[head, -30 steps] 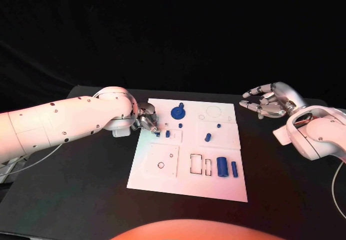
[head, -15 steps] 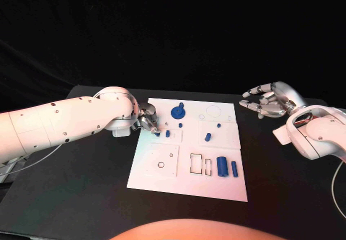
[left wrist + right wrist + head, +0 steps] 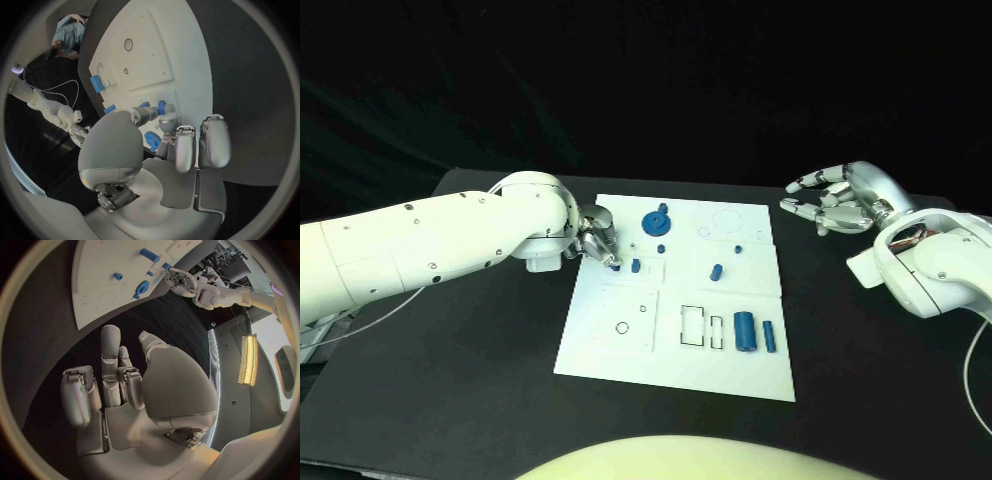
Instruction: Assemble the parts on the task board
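The white task board lies in the middle of the black table. My left hand hangs over the board's left edge, fingertips down, and pinches a small blue peg; the left wrist view shows that peg at the fingertips. A second short peg stands just beside it. A round blue part lies at the back of the board. My right hand is raised off the board's far right corner, fingers apart, holding nothing.
Two blue cylinders lie side by side at the board's front right, next to rectangular slots. A slanted blue peg and small blue studs sit mid-board. Bare black table surrounds the board.
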Available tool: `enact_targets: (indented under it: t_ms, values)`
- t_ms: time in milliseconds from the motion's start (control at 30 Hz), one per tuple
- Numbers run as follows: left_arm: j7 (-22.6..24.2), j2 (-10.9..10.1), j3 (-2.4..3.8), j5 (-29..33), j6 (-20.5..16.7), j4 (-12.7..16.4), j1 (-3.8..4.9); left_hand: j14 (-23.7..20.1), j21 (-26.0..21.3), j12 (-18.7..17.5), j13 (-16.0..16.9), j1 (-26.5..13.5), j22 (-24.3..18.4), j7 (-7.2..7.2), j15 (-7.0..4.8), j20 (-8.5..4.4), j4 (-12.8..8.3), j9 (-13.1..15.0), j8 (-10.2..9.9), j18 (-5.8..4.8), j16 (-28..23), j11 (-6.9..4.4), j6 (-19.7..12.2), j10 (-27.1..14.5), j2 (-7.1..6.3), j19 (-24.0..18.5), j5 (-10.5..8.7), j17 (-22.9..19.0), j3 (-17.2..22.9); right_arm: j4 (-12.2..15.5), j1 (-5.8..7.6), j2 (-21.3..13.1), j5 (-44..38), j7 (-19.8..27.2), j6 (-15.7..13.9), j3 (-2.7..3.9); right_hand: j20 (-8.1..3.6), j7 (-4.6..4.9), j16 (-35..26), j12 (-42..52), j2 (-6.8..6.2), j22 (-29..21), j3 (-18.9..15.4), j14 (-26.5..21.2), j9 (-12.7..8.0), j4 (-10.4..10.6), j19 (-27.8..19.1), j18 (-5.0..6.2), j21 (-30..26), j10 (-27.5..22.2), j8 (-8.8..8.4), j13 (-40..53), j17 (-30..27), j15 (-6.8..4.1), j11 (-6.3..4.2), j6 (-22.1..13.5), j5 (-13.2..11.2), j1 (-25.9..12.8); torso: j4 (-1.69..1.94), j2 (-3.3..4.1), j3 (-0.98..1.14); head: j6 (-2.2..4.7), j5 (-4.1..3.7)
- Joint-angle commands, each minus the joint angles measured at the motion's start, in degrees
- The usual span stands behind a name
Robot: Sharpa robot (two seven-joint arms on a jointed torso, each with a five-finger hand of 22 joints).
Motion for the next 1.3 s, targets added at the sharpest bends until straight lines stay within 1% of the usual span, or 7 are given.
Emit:
enact_targets:
  t_ms: [33, 533, 667, 767, 867, 1000, 1300]
  values:
    - [0.20, 0.27, -0.04, -0.19, 1.76, 0.15, -0.07, 6.16, 0.34, 0.32, 0.08, -0.02, 0.07, -0.36, -0.44, -0.42, -8.98, 0.04, 0.21, -0.53, 0.37, 0.02, -0.17, 0.33, 0.70, 0.17, 0.14, 15.09, 9.46, 0.06, -0.03, -0.01, -0.25, 0.50, 0.60, 0.00, -0.09, -0.10, 0.24, -0.31, 0.21, 14.00, -0.02, -0.17, 0.06, 0.33, 4.96, 0.07, -0.35, 3.96, 0.21, 12.98, -0.06, -0.26, -0.33, 0.39, 0.37, -0.35, 0.00, -0.01, 0.01, -0.07, -0.01]
    - [-0.33, 0.66, -0.06, -0.35, 2.63, -0.41, -0.09, 6.16, 0.36, 0.52, 0.30, -0.69, 0.13, -0.49, -0.52, -0.47, -8.93, 0.06, 0.64, -0.54, 0.37, -0.07, 0.09, 0.61, 0.46, 0.20, 0.21, 15.09, 9.92, 0.09, -0.03, -0.05, -0.25, 0.51, 0.53, 0.00, -0.09, -0.10, 0.24, -0.31, 0.21, 14.00, -0.02, -0.17, 0.06, 0.33, 4.96, 0.07, -0.35, 3.96, 0.21, 12.98, -0.06, -0.26, -0.33, 0.39, 0.37, -0.35, -0.04, -0.01, 0.01, -0.29, -0.07]
    - [-0.40, 0.87, -0.06, -0.33, 2.74, -0.46, -0.21, 6.16, 0.44, 0.79, 0.60, -1.52, 0.31, -0.68, -0.64, -0.52, -8.78, 0.09, 1.07, -0.58, 0.37, -0.21, 0.31, 0.97, 0.22, 0.30, 0.08, 15.09, 10.07, 0.07, -0.04, -0.04, -0.25, 0.54, 0.53, 0.00, -0.09, -0.10, 0.24, -0.31, 0.21, 14.00, -0.02, -0.17, 0.06, 0.33, 4.96, 0.07, -0.35, 3.96, 0.21, 12.98, -0.06, -0.26, -0.33, 0.39, 0.37, -0.35, -0.07, 0.00, 0.00, -0.40, -0.13]
    - [-0.42, 1.01, -0.06, -0.30, 2.68, -0.51, -0.24, 6.16, 0.46, 0.82, 0.59, -2.00, 0.37, -0.79, -0.71, -0.56, -8.61, 0.09, 1.28, -0.59, 0.37, -0.30, 0.39, 1.09, 0.14, 0.33, -0.03, 15.09, 10.03, 0.07, -0.04, -0.04, -0.25, 0.53, 0.52, 0.00, -0.09, -0.10, 0.24, -0.31, 0.21, 14.00, -0.02, -0.17, 0.06, 0.33, 4.96, 0.07, -0.35, 3.96, 0.21, 12.98, -0.06, -0.26, -0.33, 0.39, 0.37, -0.35, -0.08, 0.00, 0.04, -0.46, -0.07]
    - [-0.44, 1.15, -0.06, -0.28, 2.62, -0.60, -0.26, 6.16, 0.47, 0.91, 0.63, -3.06, 0.42, -1.08, -0.88, -0.64, -8.15, 0.10, 1.73, -0.60, 0.37, -0.52, 0.56, 1.35, 0.01, 0.37, -0.25, 15.09, 9.71, 0.08, -0.04, -0.04, -0.25, 0.53, 0.52, 0.00, -0.09, -0.10, 0.24, -0.31, 0.21, 14.00, -0.02, -0.17, 0.06, 0.33, 4.96, 0.07, -0.35, 3.96, 0.21, 12.98, -0.06, -0.26, -0.33, 0.39, 0.37, -0.35, -0.04, -0.01, 0.07, -0.47, -0.16]
    - [-0.47, 1.36, -0.06, -0.23, 2.72, -0.74, -0.27, 6.16, 0.55, 1.03, 0.74, -4.12, 0.63, -1.36, -1.07, -0.76, -7.60, 0.04, 2.07, -0.64, 0.37, -0.71, 0.68, 1.61, -0.18, 0.49, -0.41, 15.09, 9.21, 0.09, -0.04, -0.06, -0.25, 0.53, 0.52, 0.00, -0.09, -0.10, 0.24, -0.31, 0.21, 14.00, -0.02, -0.17, 0.06, 0.33, 4.96, 0.07, -0.35, 3.96, 0.21, 12.98, -0.06, -0.26, -0.33, 0.39, 0.37, -0.35, 0.00, -0.02, 0.05, -0.52, -0.18]
    - [-0.56, 1.60, -0.07, -0.17, 3.37, -1.12, -0.28, 6.16, 0.60, 1.20, 0.86, -6.25, 0.83, -1.84, -1.38, -1.03, -6.39, -0.34, 2.43, -0.68, 0.37, -1.08, 0.94, 1.90, -0.96, 0.62, -0.60, 15.09, 7.74, 0.10, -0.04, -0.11, -0.23, 0.57, 0.48, 0.00, -0.11, -0.11, 0.24, -0.41, 0.14, 13.95, -0.07, -0.17, 0.08, 0.43, 4.91, 0.10, -0.44, 3.88, 0.26, 12.89, -0.08, -0.28, -0.35, 0.37, 0.46, -0.45, -0.07, -0.01, 0.06, -0.57, -0.23]
